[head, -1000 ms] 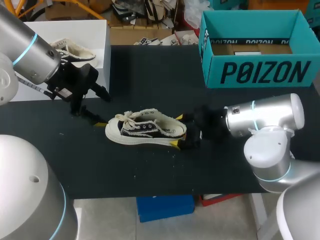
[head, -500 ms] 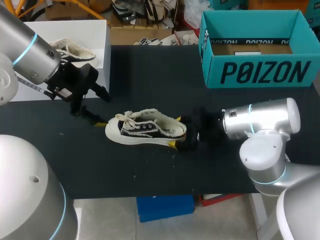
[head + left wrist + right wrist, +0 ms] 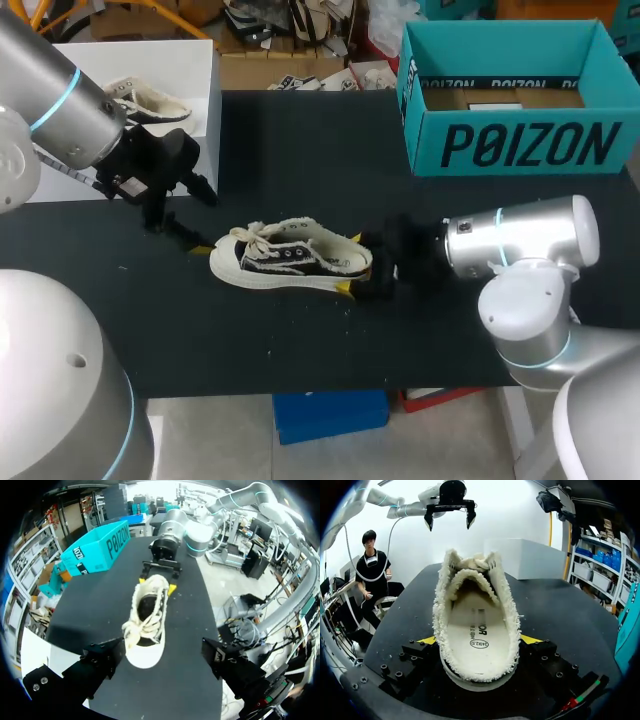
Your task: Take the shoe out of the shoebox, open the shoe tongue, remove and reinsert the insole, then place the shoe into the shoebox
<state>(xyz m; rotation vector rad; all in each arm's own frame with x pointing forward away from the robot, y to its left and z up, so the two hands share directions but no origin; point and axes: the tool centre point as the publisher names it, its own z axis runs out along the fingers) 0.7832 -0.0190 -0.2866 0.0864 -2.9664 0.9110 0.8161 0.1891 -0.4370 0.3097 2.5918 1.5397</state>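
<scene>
A black and cream low shoe (image 3: pixel 290 258) lies on its sole on the black table (image 3: pixel 300 150), toe toward my left arm. My right gripper (image 3: pixel 353 263) is shut on the heel, one yellow tip on each side. In the right wrist view the heel (image 3: pixel 477 645) fills the gap between the fingertips (image 3: pixel 427 640), and the white insole shows inside. My left gripper (image 3: pixel 195 225) hovers open just off the toe. Its wrist view has the toe cap (image 3: pixel 145 655) between wide, untouching fingers (image 3: pixel 102 657). The teal shoebox (image 3: pixel 510 130) stands open at the back right.
A white box (image 3: pixel 200 60) at the back left holds a second shoe (image 3: pixel 150 100). The teal shoebox (image 3: pixel 97 547) stands beyond the shoe, off to one side of my right gripper (image 3: pixel 159 577). Bare black table lies in front of the shoe.
My right gripper's fingers have come in against the shoe's heel, and that arm has edged slightly left. The shoe and my left gripper have stayed almost still.
</scene>
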